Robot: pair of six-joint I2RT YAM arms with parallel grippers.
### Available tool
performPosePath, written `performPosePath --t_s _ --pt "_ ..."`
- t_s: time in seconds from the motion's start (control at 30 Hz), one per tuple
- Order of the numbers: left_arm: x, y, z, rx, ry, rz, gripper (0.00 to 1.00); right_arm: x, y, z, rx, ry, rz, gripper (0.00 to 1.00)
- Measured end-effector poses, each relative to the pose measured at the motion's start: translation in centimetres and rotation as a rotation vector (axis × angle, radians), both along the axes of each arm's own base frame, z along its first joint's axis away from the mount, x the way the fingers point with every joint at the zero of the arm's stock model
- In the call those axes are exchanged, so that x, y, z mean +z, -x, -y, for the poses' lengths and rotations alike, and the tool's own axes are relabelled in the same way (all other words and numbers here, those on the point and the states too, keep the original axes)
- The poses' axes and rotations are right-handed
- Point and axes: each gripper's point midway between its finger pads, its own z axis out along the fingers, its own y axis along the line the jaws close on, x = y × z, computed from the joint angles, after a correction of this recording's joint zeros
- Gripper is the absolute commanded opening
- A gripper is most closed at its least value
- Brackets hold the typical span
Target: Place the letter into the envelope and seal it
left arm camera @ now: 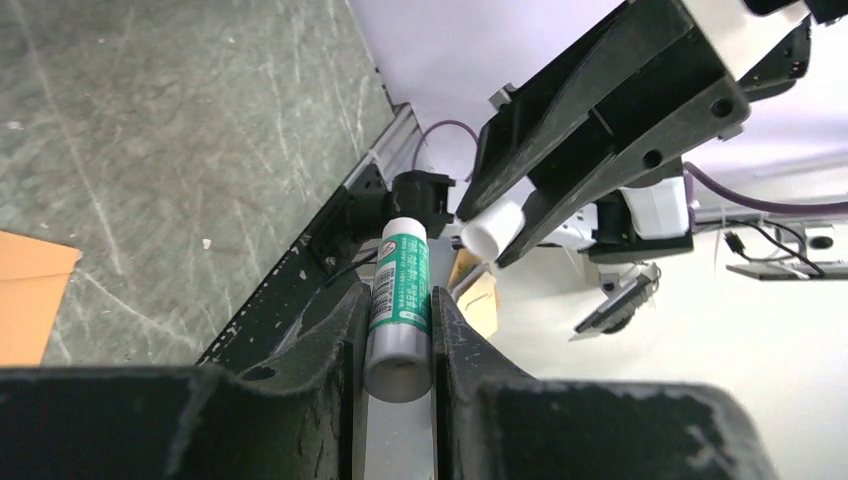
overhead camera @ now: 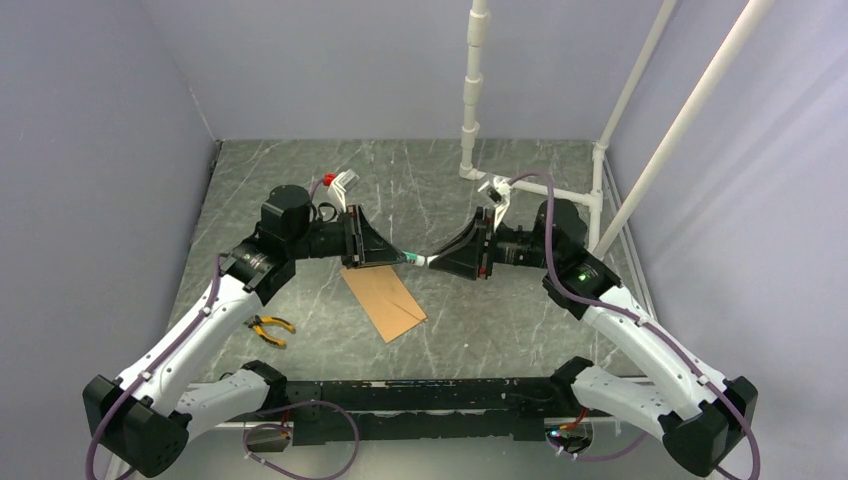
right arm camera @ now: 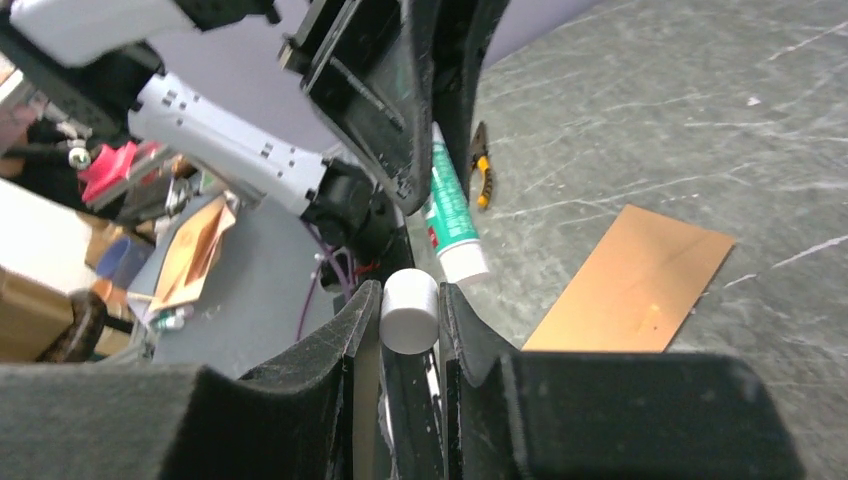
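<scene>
The envelope (overhead camera: pixel 385 300) (right arm camera: pixel 640 285) lies flat on the grey marbled table as a brown rectangle below the two grippers; its corner shows in the left wrist view (left arm camera: pixel 30 295). No flap shows. The letter is out of view. My left gripper (overhead camera: pixel 402 257) (left arm camera: pixel 398 300) is shut on a green-and-white glue stick (left arm camera: pixel 400 290) (right arm camera: pixel 452 215), held in the air above the table. Facing it, my right gripper (overhead camera: pixel 433 260) (right arm camera: pixel 408 300) is shut on the stick's white cap (right arm camera: pixel 408 312) (left arm camera: pixel 492 228). Cap and stick sit a little apart, almost tip to tip.
Yellow-handled pliers (overhead camera: pixel 270 328) (right arm camera: pixel 481 180) lie near the left arm, at the table's front left. A white pipe frame (overhead camera: pixel 470 100) stands at the back and right. The black base rail (overhead camera: pixel 420 395) runs along the near edge.
</scene>
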Motion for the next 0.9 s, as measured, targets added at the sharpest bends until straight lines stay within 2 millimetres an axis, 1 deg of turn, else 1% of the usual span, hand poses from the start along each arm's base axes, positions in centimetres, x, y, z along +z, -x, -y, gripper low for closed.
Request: performPosePath --t_s 0.1,0.2,0.33,0.5,0.9 --pt "0.5 0.4 0.2 -0.031 0.021 0.010 0.02 -0.3 1.3 -0.5 0.051 0.039 0.044 0.00" --pt "1.2 0.8 0.3 -0.058 0.045 0.019 0.02 -0.5 1.8 -0.5 0.071 0.072 0.080 0.00" --pt "1.8 1.1 0.4 -0.081 0.066 0.038 0.03 -0.5 1.4 -0.4 0.058 0.107 0.104 0.00" --pt "1.8 1.1 0.4 -0.088 0.067 0.043 0.03 -0.7 0.6 -0.6 0.042 0.126 0.115 0.00" --pt "1.8 1.2 0.5 -0.096 0.088 0.035 0.03 -0.7 0.5 -0.9 0.045 0.123 0.118 0.00"
